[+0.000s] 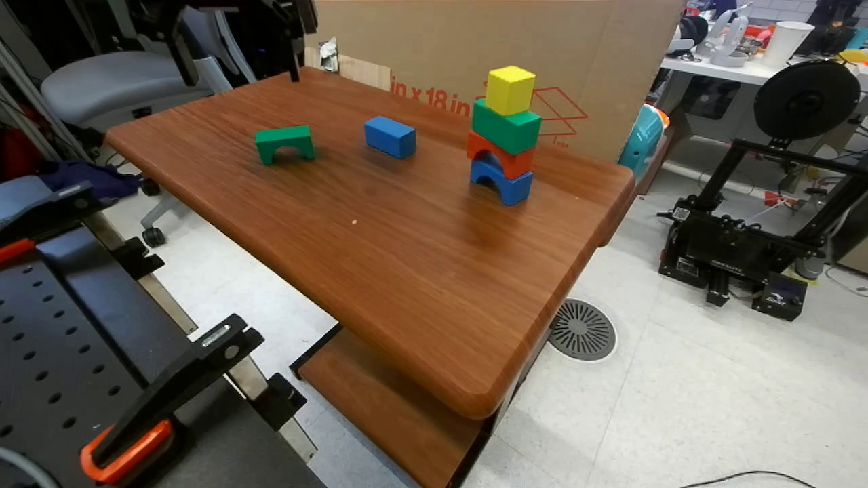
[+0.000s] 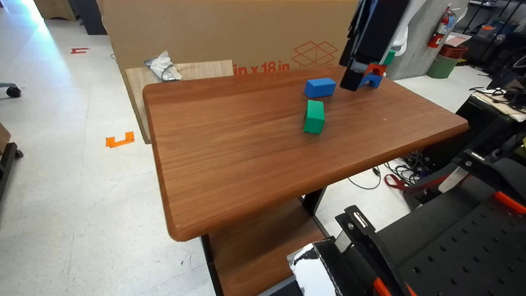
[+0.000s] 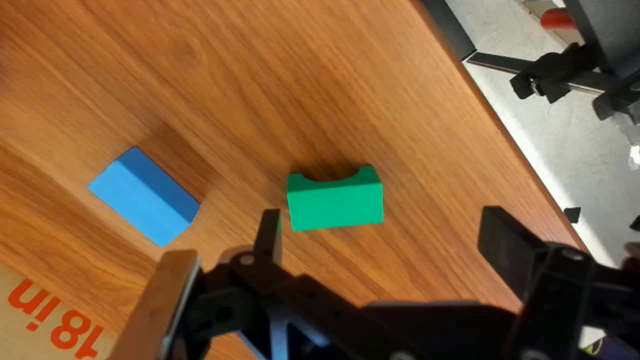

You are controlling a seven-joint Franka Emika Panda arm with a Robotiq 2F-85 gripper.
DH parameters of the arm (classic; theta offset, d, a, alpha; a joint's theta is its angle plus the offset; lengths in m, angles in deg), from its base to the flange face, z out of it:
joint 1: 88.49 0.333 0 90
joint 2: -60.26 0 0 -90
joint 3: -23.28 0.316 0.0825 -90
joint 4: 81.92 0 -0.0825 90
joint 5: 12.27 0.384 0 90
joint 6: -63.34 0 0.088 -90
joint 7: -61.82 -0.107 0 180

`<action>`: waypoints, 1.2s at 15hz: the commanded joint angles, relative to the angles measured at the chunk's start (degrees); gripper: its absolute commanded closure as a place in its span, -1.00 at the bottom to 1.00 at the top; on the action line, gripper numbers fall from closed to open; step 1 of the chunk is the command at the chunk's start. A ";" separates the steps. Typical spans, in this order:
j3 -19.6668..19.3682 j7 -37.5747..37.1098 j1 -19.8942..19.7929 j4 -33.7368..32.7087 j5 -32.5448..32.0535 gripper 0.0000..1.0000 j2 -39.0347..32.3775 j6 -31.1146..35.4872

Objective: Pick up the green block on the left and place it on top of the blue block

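The green arch block (image 1: 285,139) stands on the brown table with its arch opening down; it also shows in an exterior view (image 2: 314,117) and in the wrist view (image 3: 336,206). The blue rectangular block (image 1: 390,137) lies a short way from it, also in an exterior view (image 2: 320,87) and at the left of the wrist view (image 3: 145,196). My gripper (image 1: 240,76) is open and empty, raised above the table. In the wrist view its fingers (image 3: 382,225) are wide apart. The green block appears ahead of the fingertips, nearer the left finger, untouched.
A stack stands on the table: a blue arch (image 1: 500,181), a red arch (image 1: 500,156), a green block (image 1: 507,127) and a yellow cube (image 1: 510,90) on top. A large cardboard box (image 1: 434,41) stands along one table edge. Crumpled foil (image 2: 163,66) sits beside the table.
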 commanded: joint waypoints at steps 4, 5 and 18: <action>2.75 -1.47 -3.57 -5.72 -11.53 -1.00 -7.16 -0.43; 2.82 -1.79 -3.51 -6.20 -12.89 -1.00 -7.94 -0.54; 3.65 -11.61 -2.87 -10.32 -21.21 -1.00 -14.24 -1.04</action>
